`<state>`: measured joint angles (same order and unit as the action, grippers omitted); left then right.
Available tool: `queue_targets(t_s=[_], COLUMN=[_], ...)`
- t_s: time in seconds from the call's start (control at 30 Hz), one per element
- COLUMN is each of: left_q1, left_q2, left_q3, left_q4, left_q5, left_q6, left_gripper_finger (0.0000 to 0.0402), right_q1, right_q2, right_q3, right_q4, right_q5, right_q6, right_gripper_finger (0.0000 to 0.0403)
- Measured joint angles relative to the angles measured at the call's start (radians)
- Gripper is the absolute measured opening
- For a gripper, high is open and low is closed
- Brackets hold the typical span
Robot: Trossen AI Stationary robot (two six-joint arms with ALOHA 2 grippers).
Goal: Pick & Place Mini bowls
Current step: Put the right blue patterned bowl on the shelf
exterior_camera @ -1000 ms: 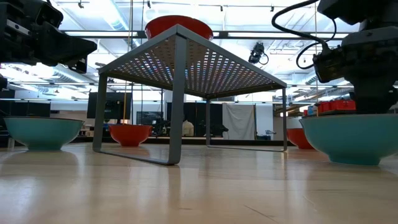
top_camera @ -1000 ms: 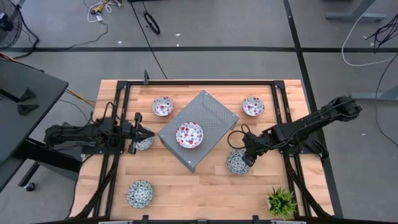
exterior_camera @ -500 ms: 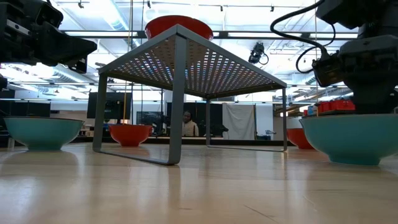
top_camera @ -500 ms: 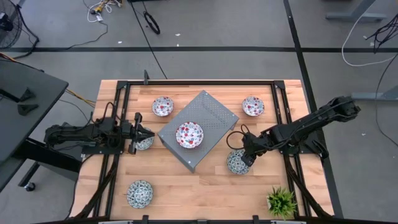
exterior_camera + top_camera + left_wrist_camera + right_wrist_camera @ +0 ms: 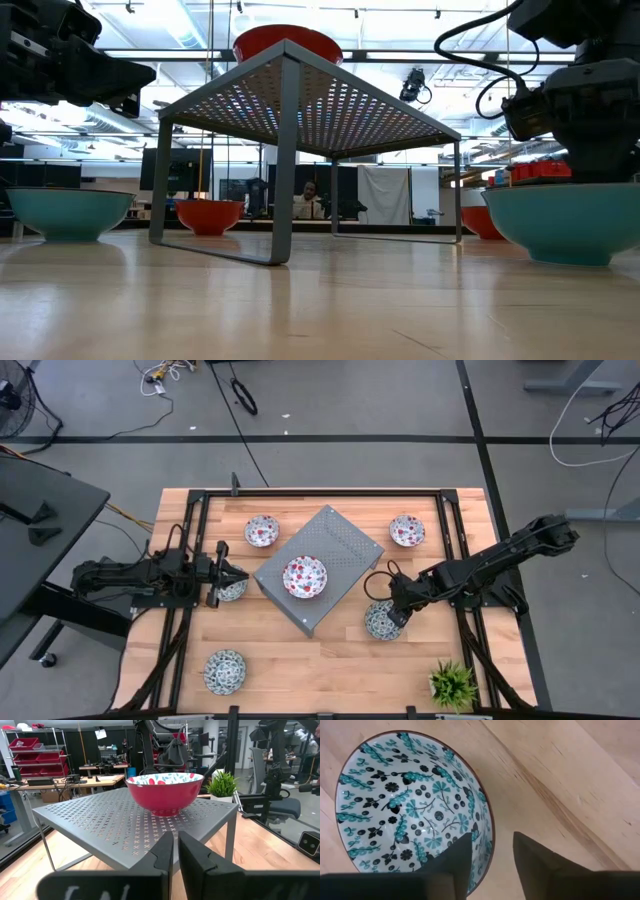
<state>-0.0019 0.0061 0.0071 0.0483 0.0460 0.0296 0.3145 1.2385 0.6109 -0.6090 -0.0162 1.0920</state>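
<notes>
right gripper (image 5: 393,610): ours, poised over the near rim of the teal bowl (image 5: 382,620) at the right front of the table (image 5: 330,670). In the right wrist view the fingers (image 5: 457,852) are parted, one over the inside of the bowl and one outside, with the rim between them. No sign yet that they touch it.
left gripper (image 5: 240,574): waits at the left side, just over a second teal bowl (image 5: 231,590), pointing at the rack (image 5: 335,540). In the left wrist view its fingers are almost together, only a thin slit between them, holding nothing.
bowls: one red bowl (image 5: 304,576) sits on top of the rack. Two more red bowls (image 5: 262,531) stand on the far side of the table, left and right of the rack. A third teal bowl (image 5: 224,671) sits at the left front.
step: we judge it as the rim pinch on the right teal bowl.
how to do it well: we come straight down so the wall seats deep between the fingers, then close. Glazed ceramic is slick, so we keep the grip square to the rim and lift without tilt.
risk: a shallow pinch may let the bowl swing or slip out.
plant (image 5: 452,684): near the right front corner, clear of our path if we lift straight up.
</notes>
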Motion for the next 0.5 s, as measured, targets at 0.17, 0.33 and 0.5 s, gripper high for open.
queue_targets(t_s=[0.17,0.33,0.5], left_q1=[0.0,0.0,0.0], left_q2=[0.0,0.0,0.0], left_q3=[0.0,0.0,0.0], left_q4=[0.0,0.0,0.0], left_q5=[0.0,0.0,0.0], left_q6=[0.0,0.0,0.0], left_gripper_finger=[0.003,0.003,0.003], right_q1=[0.0,0.0,0.0], right_q2=[0.0,0.0,0.0], right_q3=[0.0,0.0,0.0], right_q4=[0.0,0.0,0.001], right_q5=[-0.001,-0.002,-0.003], right_q6=[0.0,0.001,0.026], right_gripper_finger=[0.0103,0.0083,0.0067])
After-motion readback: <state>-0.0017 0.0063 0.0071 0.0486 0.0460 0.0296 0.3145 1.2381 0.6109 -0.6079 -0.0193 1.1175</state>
